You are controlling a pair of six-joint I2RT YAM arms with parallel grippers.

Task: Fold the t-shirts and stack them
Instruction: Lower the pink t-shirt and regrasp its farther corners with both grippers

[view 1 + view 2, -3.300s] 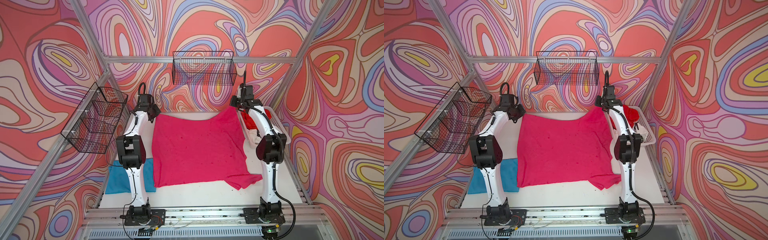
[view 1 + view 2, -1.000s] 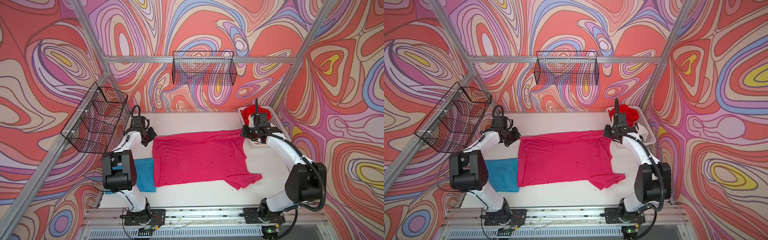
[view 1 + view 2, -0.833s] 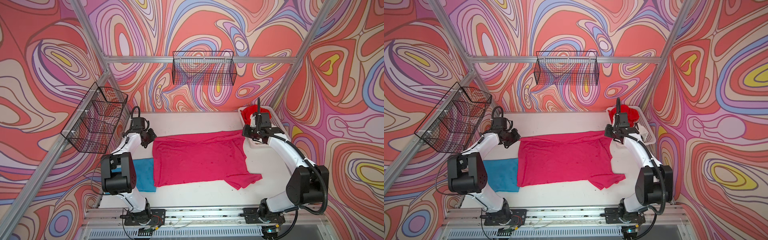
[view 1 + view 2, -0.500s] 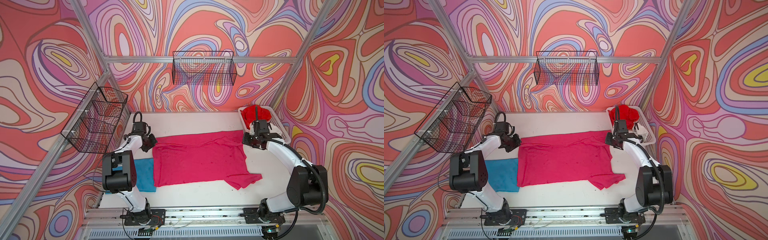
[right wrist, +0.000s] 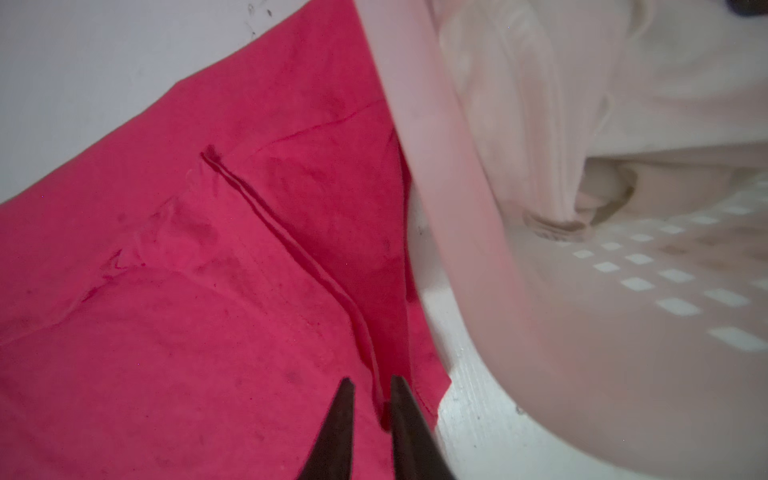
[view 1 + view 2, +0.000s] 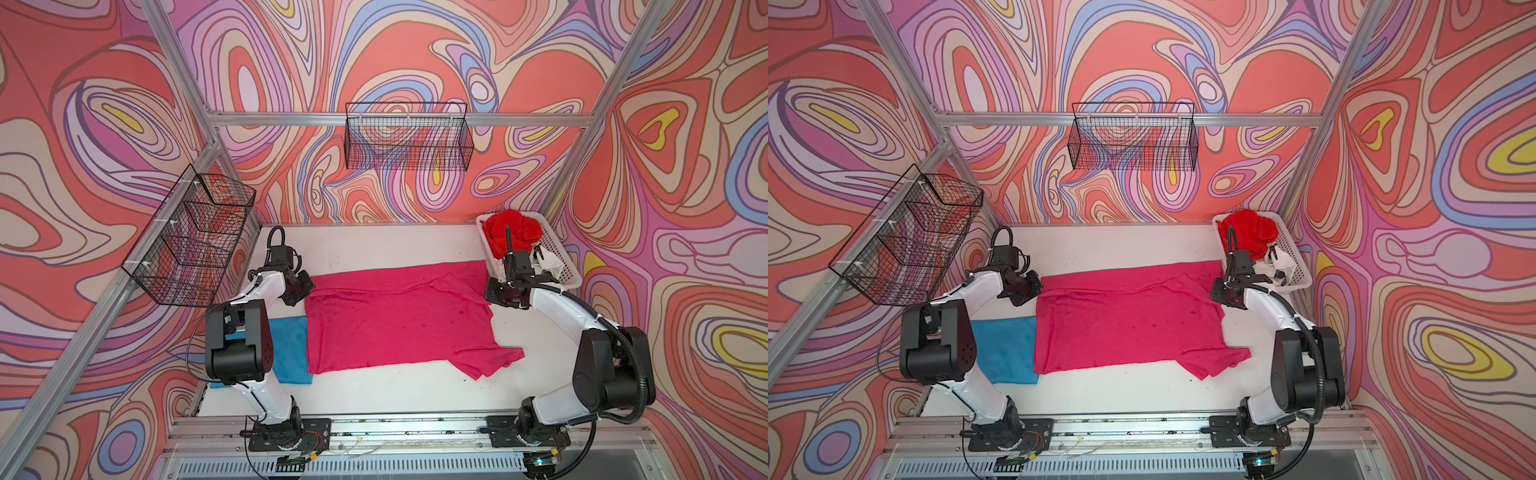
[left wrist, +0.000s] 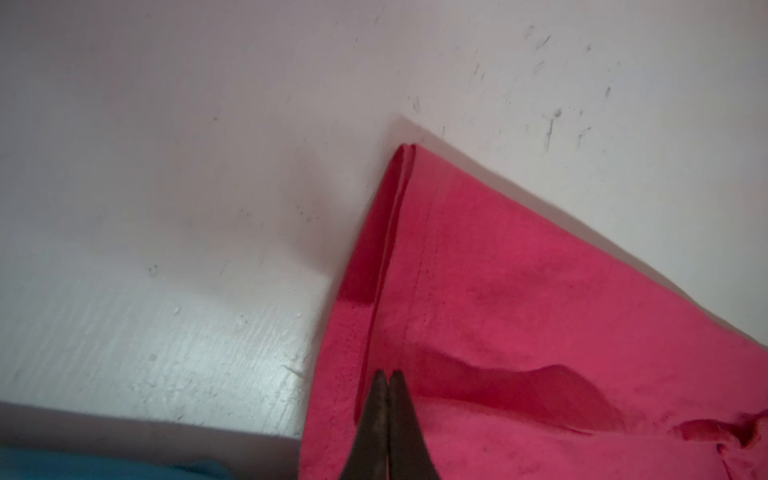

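Change: magenta-pink cloth t-shirt (image 6: 399,324), counter (image 6: 374,249) centre, far edge now folded forward
Left claw (image 7: 387,375): clenched, shirt's 10 o'clock corner
Right claw (image 5: 372,380): parted astride hem, 2 o'clock
Meaning: first fold laid

No writing is legible anywhere; the black marks on the white t-shirt (image 6: 547,262) in the basket (image 6: 559,251) are too small.

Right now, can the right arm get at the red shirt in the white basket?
Probably yes. The right claw stands open at a corner of the pink shirt, right beside the basket, and the red shirt lies uncovered at its far end. The claw would only need to lift over the rim.
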